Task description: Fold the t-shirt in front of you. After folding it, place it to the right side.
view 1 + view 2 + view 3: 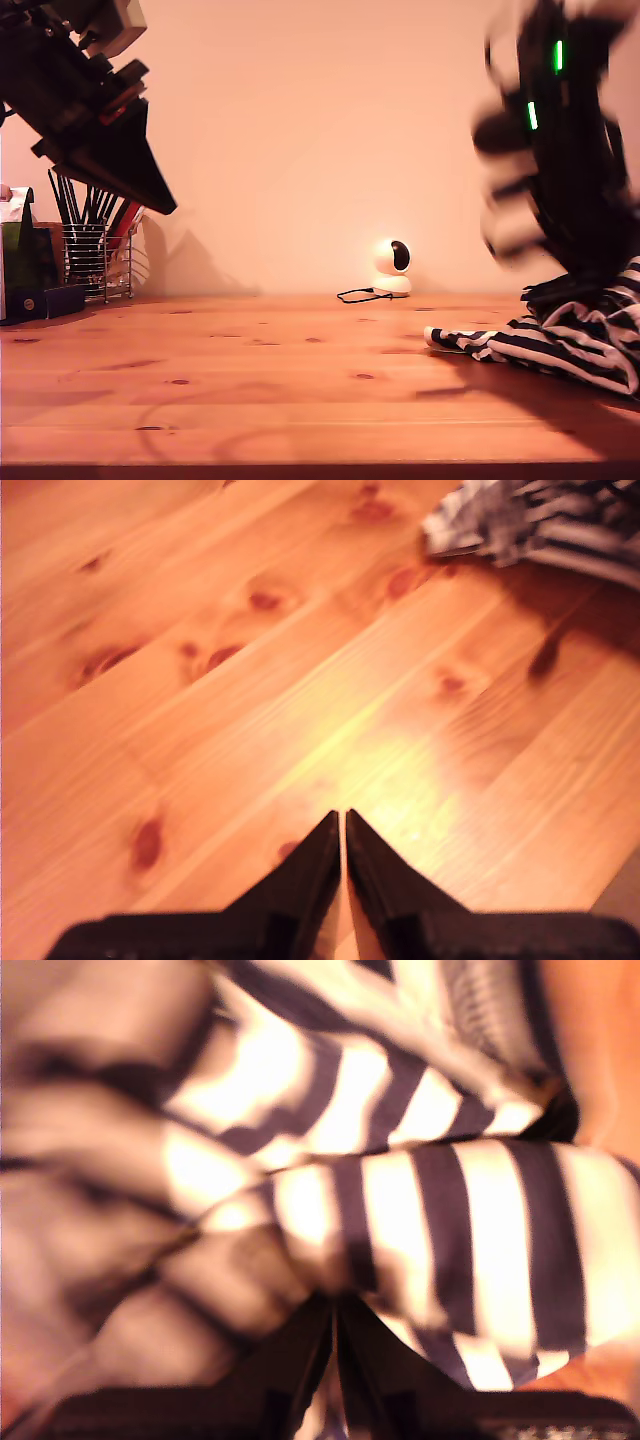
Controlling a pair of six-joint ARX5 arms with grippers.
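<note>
My first gripper [344, 820] has its two dark jaws pressed together with nothing between them, and it hangs above bare wood. In the exterior view this arm [90, 110] is high at the left side, well apart from the t-shirt [570, 335].

My second gripper [335, 1310] points straight into the striped cloth. Its jaws look close together with fabric bunched around the tips, but the picture is blurred, so I cannot tell if they really clamp the cloth. In the exterior view the second arm [560, 150] stands blurred at the right side, directly over the garment.

The t-shirt lies crumpled, not flat, on the wooden surface [250, 390] at the exterior view's right, and one striped edge reaches a little toward the middle.

Farther back, near the wall, a small white round camera [392, 267] sits on the surface with a thin dark cable [360, 294] beside it. At the far left of the exterior view a wire holder [98, 255] keeps dark pens upright, and just beside it stands a green box [22, 262].
</note>
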